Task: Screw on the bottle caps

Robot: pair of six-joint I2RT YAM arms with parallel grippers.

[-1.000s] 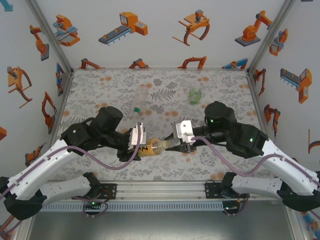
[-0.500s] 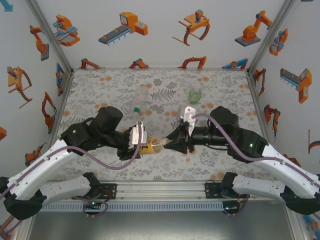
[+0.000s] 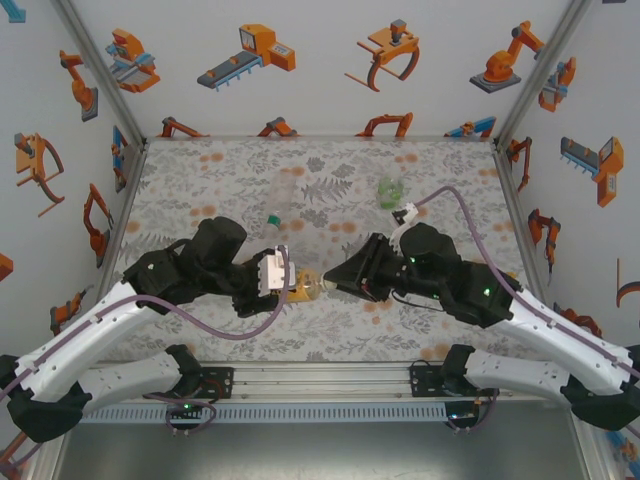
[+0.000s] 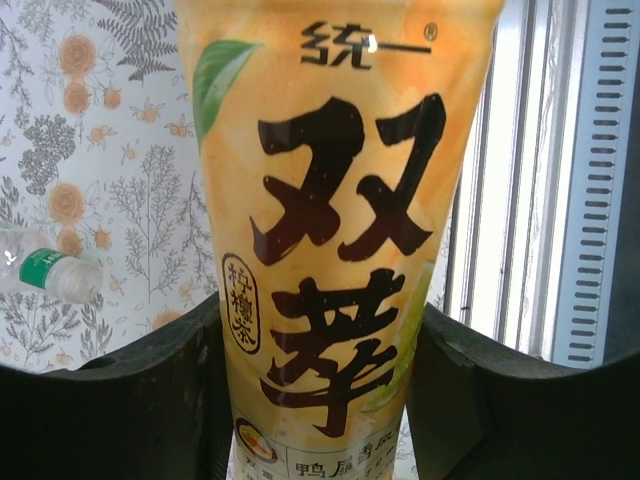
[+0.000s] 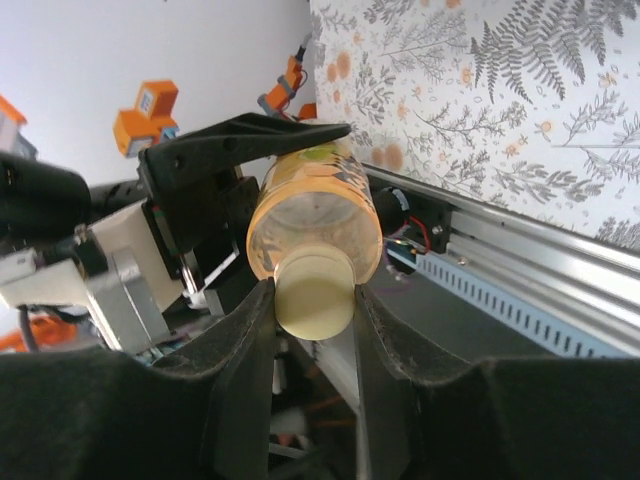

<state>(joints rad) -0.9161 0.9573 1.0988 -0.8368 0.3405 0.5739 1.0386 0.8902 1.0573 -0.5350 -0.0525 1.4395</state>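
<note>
Amber bottle [image 4: 330, 230] looked light and slippery, clamped at its labelled body inside the left claw [image 4: 318, 380]. The right claw [image 5: 313, 302] pinched its stiff-looking pale cap [image 5: 312, 285].

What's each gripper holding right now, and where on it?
The left gripper clamps the amber bottle around its labelled body. The right gripper is shut on the pale cap at the bottle's mouth.

Right tool [image 5: 312, 292] is pinching a pale cream round plastic cap [image 5: 315, 305] dead centre, right on the mouth of an amber plastic bottle [image 5: 312, 215]. Floral desk [image 5: 520, 120] upper right.
</note>
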